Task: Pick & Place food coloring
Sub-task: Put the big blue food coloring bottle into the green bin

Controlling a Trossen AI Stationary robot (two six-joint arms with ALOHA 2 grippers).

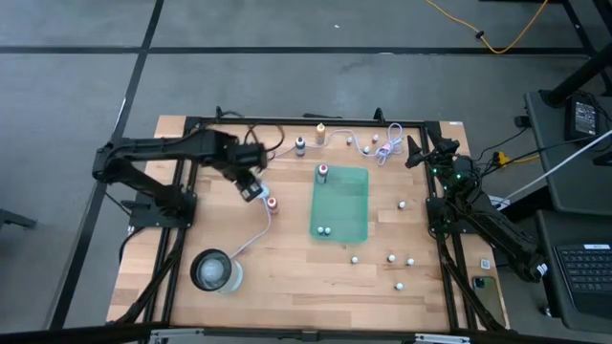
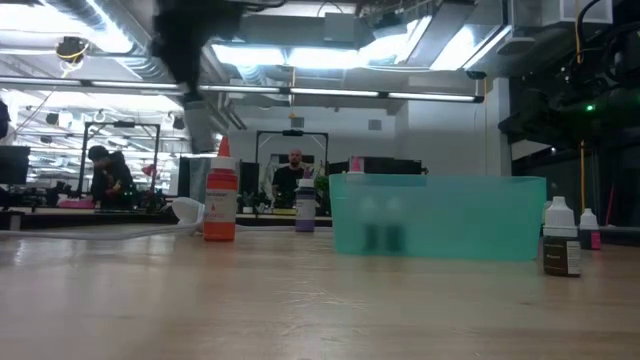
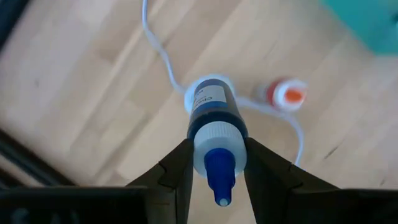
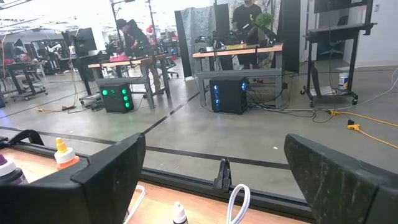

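Note:
My left gripper [image 1: 254,189] is over the table's middle left and is shut on a blue food coloring bottle [image 3: 211,112] with a blue cap. Below the bottle lies the pale puck [image 3: 189,93] on its white cable. A red-capped bottle [image 1: 272,203] [image 3: 286,93] stands on the wood just beside it. The green tray [image 1: 339,203] holds another red-capped bottle [image 1: 323,172] and two white ones [image 1: 325,229]. My right gripper [image 4: 214,174] waits open by the far right edge. My left gripper pinches the blue bottle between its two fingers [image 3: 177,168] at the white collar [image 3: 202,155] just under the blue cap. The fingers come from above, pointing down. The bottle hangs upright below them, cap up, lifted over the puck.
A dark bottle [image 1: 299,145] and an orange one [image 1: 320,132] stand near the far edge among white cables. Several white bottles [image 1: 392,258] dot the wood right of the tray. The clear glass container [image 1: 215,270] sits near left, and a brown bottle [image 2: 560,240] stands close to the low camera.

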